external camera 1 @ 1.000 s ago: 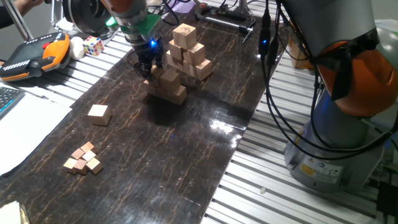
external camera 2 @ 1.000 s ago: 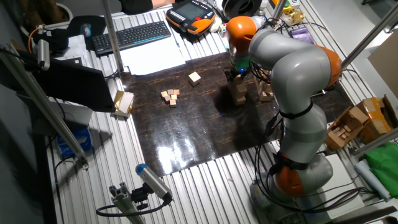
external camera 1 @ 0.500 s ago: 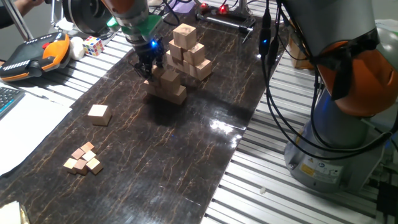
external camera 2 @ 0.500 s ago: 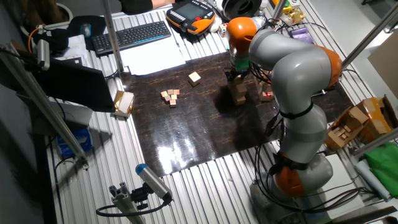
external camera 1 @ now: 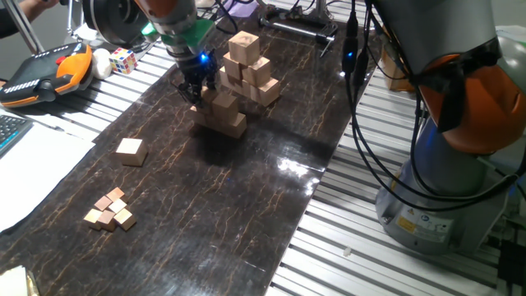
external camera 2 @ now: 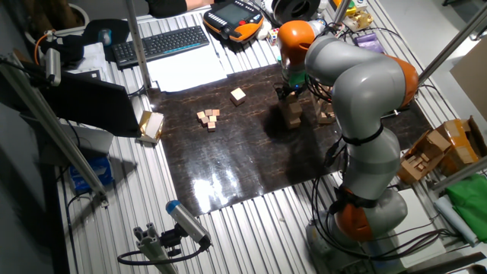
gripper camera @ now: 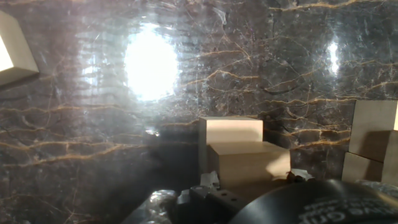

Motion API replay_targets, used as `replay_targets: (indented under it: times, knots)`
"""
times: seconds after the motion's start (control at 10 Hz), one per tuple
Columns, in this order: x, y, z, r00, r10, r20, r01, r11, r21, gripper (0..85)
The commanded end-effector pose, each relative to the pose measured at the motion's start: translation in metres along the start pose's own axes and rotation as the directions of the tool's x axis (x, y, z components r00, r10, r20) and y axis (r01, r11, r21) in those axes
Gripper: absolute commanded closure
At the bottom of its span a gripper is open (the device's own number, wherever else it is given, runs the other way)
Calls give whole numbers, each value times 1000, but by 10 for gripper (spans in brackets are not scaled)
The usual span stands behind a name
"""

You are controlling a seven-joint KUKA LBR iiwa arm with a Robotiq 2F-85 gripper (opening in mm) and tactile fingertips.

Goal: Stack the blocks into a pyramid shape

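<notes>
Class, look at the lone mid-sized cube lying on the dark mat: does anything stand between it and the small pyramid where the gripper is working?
Nothing visible does. The lone cube and the pyramid are separated only by bare mat; the tiny cubes lie off to the side, and the gripper is at the pyramid.

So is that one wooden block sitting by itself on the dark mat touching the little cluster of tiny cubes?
No, the lone block lies apart from the tiny cubes, with bare dark mat between them.
</notes>
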State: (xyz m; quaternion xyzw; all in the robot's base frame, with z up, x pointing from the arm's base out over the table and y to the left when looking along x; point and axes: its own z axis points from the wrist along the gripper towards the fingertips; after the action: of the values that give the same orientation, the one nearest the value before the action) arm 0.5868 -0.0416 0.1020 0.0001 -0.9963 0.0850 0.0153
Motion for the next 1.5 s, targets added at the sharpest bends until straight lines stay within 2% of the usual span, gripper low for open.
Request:
replay_targets:
  times: [0.0,0.4,0.6,0.9,1.4]
  knots:
    - [1,1,1,1000,0,-1,0,1000,0,417]
    - [1,1,1,1000,4,2,-4,1000,-1,373]
    - [1,1,1,1000,9,4,-9,1000,2,263]
    - [0,0,1,1000,1,-5,-1,1000,9,267]
    - [0,-1,-1,1000,0,-19,0,1000,3,287]
